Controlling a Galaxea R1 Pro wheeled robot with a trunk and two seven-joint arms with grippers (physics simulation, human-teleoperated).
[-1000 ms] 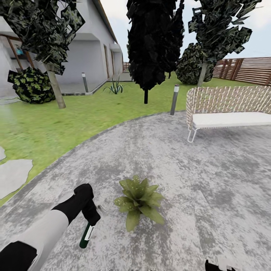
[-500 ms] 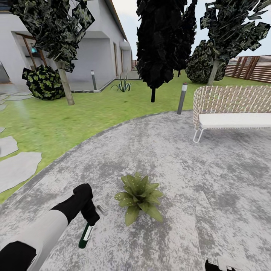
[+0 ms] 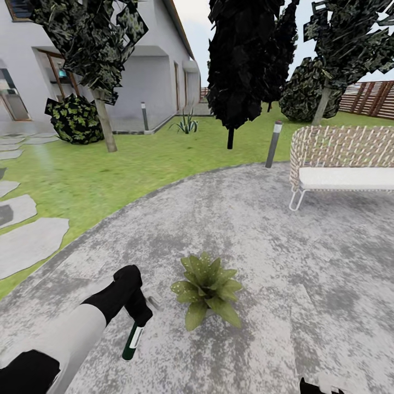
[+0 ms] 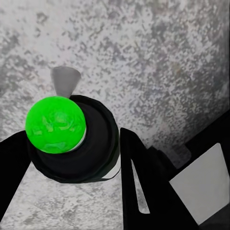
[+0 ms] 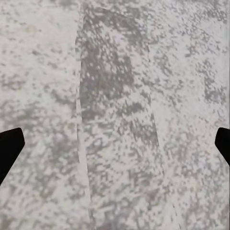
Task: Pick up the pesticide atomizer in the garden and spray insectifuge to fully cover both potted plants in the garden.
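Clearly atomizer (image 3: 131, 341) within left claw (image 3: 137, 317), beside potted plant (image 3: 207, 287).

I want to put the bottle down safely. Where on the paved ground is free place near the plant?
The paved patio lies bare between the potted plant and the wicker bench, and also ahead of the plant up to the lawn edge. It is tighter on the plant's other side: the left gripper, holding the atomizer, hangs close to the leaves.

no readable text, pale label on held atomizer (image 3: 131, 340) blank at this size
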